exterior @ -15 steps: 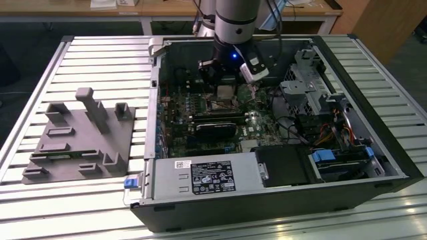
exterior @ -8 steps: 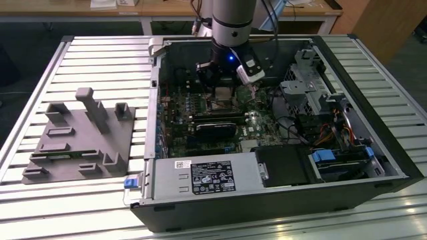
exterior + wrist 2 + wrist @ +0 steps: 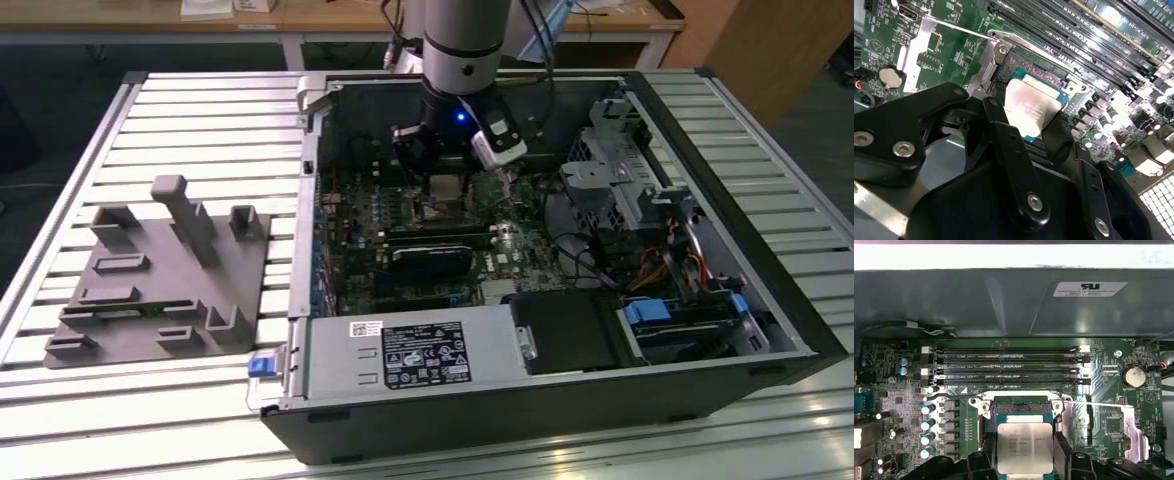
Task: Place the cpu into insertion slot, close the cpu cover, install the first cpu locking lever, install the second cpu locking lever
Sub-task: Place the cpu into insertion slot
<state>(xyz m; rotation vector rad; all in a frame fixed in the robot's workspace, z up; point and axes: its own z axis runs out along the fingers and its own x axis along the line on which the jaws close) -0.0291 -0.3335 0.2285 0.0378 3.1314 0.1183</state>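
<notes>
- Jaws are closed down to chip width, and I have the cpu (image 3: 1025, 447) pinched by two opposite edges with its metal top facing up.
- The slot (image 3: 1021, 408) sits straight beneath the jaws, and its far frame edge shows just past the cpu.
- In the second wrist view the cpu (image 3: 1031, 107) looks lifted off the slot rather than seated. That's my read, since the gap is hard to judge.
- The cpu's edges run square to the slot frame, so I judge the line-up good.
- A thin lever rod (image 3: 1096, 403) lies off to one side of the jaws, clear of the slot.
- The memory slots (image 3: 1004, 365) run crosswise beyond the jaws, apart from the cpu.
</notes>
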